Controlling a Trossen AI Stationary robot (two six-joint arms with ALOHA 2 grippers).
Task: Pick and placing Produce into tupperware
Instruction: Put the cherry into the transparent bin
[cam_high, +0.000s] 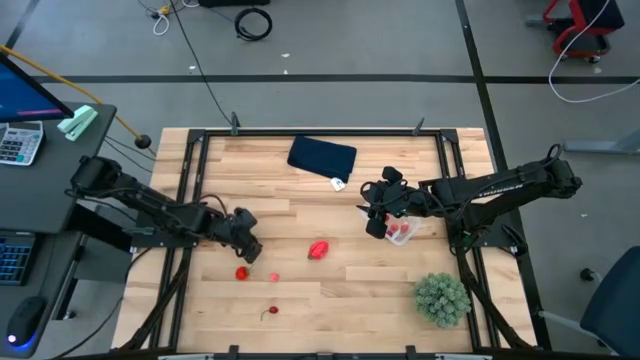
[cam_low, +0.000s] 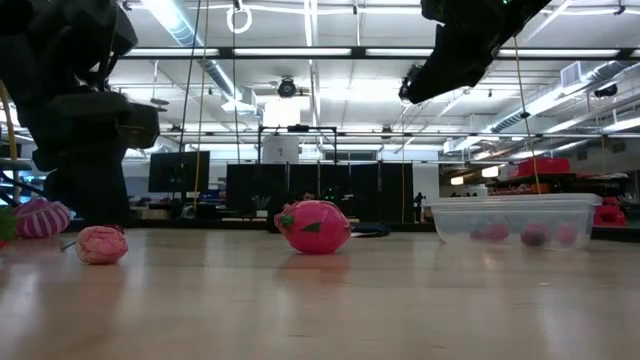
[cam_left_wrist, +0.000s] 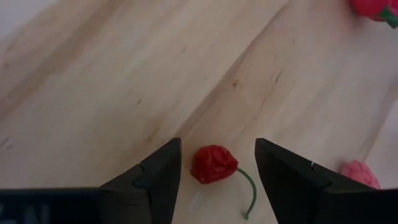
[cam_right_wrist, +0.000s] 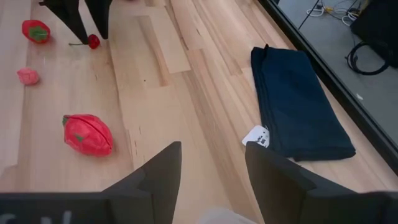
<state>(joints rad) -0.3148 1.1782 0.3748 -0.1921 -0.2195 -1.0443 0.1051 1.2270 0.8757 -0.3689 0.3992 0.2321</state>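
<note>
The left gripper (cam_left_wrist: 216, 171) is lowered to the tabletop (cam_high: 330, 290) on its left half, and its jaws are spread wide to either side of a small wrinkled red fruit with a green stem (cam_left_wrist: 214, 163); no contact between fingers and fruit is seen. A little pink piece (cam_high: 274, 277) lies near it on the wood, and a larger red fruit with a green patch (cam_high: 318, 249) rests near the table's centre. One more small red piece (cam_high: 271, 312) is found toward the front edge.

The right gripper (cam_high: 376, 226) is held above the right half of the table, just beside the clear tupperware (cam_high: 403, 232), with its fingers partly apart and nothing seen between them. Inside the container, several reddish and pink pieces (cam_low: 533, 234) are visible, though their kinds cannot be made out through the plastic.

A folded navy cloth (cam_high: 322, 157) with a white tag lies near the far edge, and a bushy green plant (cam_high: 442, 298) stands at the front right.
</note>
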